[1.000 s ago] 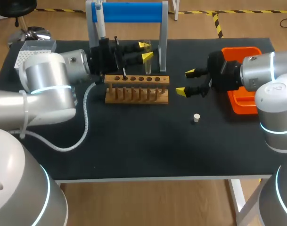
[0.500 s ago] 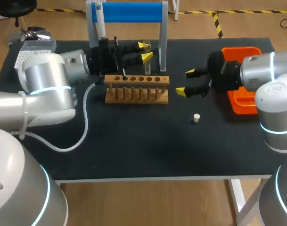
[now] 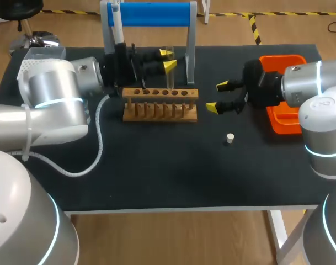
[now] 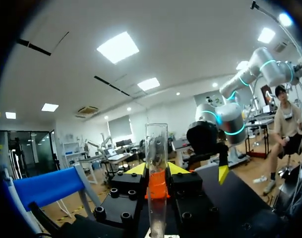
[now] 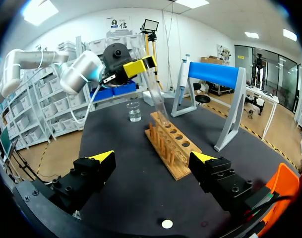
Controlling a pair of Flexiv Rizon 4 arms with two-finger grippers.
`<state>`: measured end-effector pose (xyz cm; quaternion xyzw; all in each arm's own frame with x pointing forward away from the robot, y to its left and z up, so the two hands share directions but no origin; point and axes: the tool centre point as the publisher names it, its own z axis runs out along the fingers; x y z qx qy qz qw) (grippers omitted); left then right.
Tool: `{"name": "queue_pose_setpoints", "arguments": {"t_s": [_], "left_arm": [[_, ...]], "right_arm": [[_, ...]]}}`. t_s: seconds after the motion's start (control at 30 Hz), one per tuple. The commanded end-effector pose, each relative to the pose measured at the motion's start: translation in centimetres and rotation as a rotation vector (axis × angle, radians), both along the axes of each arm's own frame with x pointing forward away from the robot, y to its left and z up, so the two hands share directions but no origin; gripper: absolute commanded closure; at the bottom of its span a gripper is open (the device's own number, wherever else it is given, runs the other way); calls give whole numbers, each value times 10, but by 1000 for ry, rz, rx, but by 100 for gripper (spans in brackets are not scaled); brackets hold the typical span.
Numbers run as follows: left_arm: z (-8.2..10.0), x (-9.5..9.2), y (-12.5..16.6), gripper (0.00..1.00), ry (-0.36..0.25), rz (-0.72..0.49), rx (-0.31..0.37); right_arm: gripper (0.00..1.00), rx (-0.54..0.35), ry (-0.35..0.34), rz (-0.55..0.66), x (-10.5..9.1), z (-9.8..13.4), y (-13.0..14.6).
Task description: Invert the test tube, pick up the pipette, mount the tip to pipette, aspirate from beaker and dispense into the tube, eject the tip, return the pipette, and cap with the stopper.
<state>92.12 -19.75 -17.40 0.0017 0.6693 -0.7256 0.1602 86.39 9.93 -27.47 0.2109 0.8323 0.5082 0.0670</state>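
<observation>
The black table [image 3: 156,176] carries everything, and I place it all by the wooden rack [image 3: 160,105] standing in its far middle. Behind the rack rises the blue-barred pipette stand [image 3: 151,14], with the pipette [image 3: 117,25] hanging at its left post. My left arm comes in from the rack's left, and the left gripper [image 3: 168,59] hangs just above the rack's back edge. It is clamped on the test tube [image 3: 170,80]: in the left wrist view a yellow tip presses each side of the glass [image 4: 156,163], which crosses the fingers. The right wrist view shows the tube [image 5: 155,96] tilted, its lower end down at the rack's top; I cannot tell whether it sits in a hole. To the rack's right, apart from it, my right gripper [image 3: 216,96] hovers spread wide with nothing in it. Further right lies the orange tray [image 3: 278,124]. The beaker [image 5: 134,112] stands beyond the rack's left end. The small stopper [image 3: 230,138] lies to the rack's right and nearer me.
</observation>
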Motion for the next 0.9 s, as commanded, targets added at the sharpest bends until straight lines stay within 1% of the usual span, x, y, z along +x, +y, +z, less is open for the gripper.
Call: {"name": "queue_pose_setpoints", "arguments": {"t_s": [0.03,0.17,0.27,0.5,0.83,0.87,0.9], "left_arm": [[5,5,2,100,58,16,13],[2,11,5,100,116,51,-4],[-1,15,7,100,138,85,-18],[-2,23,5,100,132,116,-21],[-9,31,0,100,131,107,2],[-10,32,0,100,130,111,18],[-10,32,0,100,128,108,14]], "right_arm": [[0,0,0,0,-1,0,-1],[0,0,0,0,-1,0,-1],[0,0,0,0,-1,0,-1],[0,0,0,0,-1,0,-1],[0,0,0,0,-1,0,-1],[0,0,0,0,-1,0,-1],[0,0,0,0,-1,0,-1]]}}
